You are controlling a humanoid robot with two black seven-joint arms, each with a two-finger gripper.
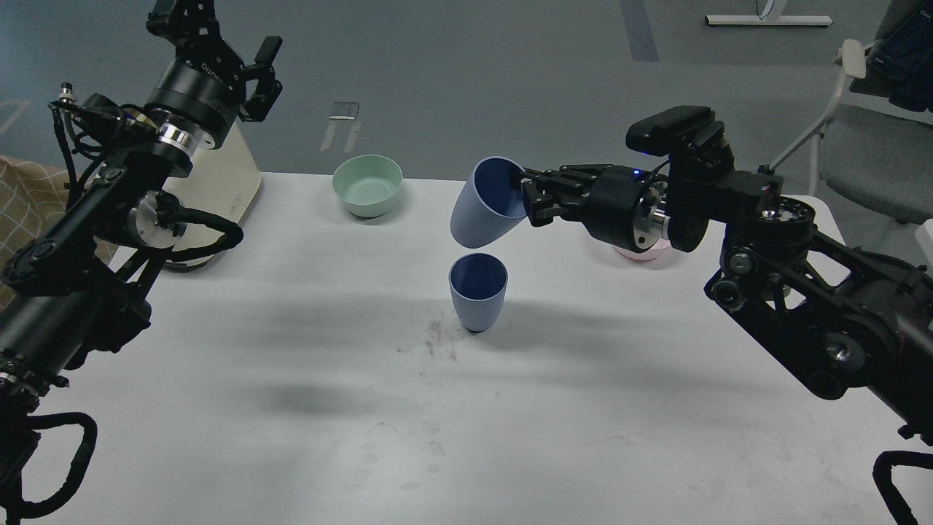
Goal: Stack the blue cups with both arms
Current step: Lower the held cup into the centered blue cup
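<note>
While one blue cup (477, 292) stands upright on the white bench (291, 379), near its middle, the second cup (485, 204) is held in the air just above it by the right gripper (526, 195). The jaws are clamped on the rim of the held cup, at its right side, one finger reaching inside the mouth. That cup is tilted, its mouth turned up and to the right and its rounded base pointing down toward the open mouth of the standing cup; the two are seen apart, with a small gap between them. The left gripper (262, 80) is raised well off to the left, above the bench's far corner, its jaws apart and empty. A green bowl (367, 184) sits near the far edge, and a pink bowl (641, 253) is mostly hidden behind the right wrist.
</note>
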